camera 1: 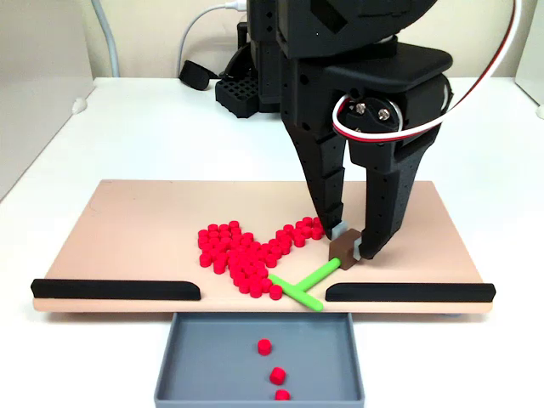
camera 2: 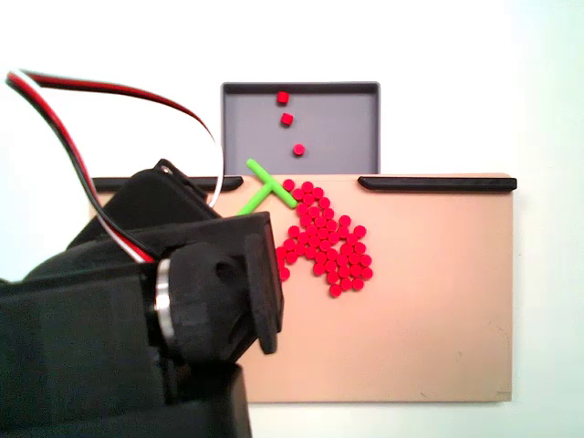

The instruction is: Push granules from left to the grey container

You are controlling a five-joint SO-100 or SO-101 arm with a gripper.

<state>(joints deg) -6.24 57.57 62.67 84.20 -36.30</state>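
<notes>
A heap of red granules (camera 1: 242,251) lies on the tan board (camera 1: 127,238), left of the gripper in a fixed view; from above the granules (camera 2: 324,246) spread below the gap. My gripper (camera 1: 352,241) is shut on the brown handle block (camera 1: 342,249) of a green T-shaped pusher (camera 1: 299,289). The pusher's crossbar touches the heap's front right edge, right at the gap between the black strips. The grey container (camera 1: 212,365) sits just below that gap and holds three granules (camera 1: 277,375). Seen from above, the green pusher (camera 2: 265,187) points toward the grey container (camera 2: 338,128).
Two black strips (camera 1: 115,289) (camera 1: 408,292) edge the board's front, leaving a gap at the tray. The arm's black body (camera 2: 137,319) covers the board's left part from above. Cables and a black base (camera 1: 234,89) stand behind the board on the white table.
</notes>
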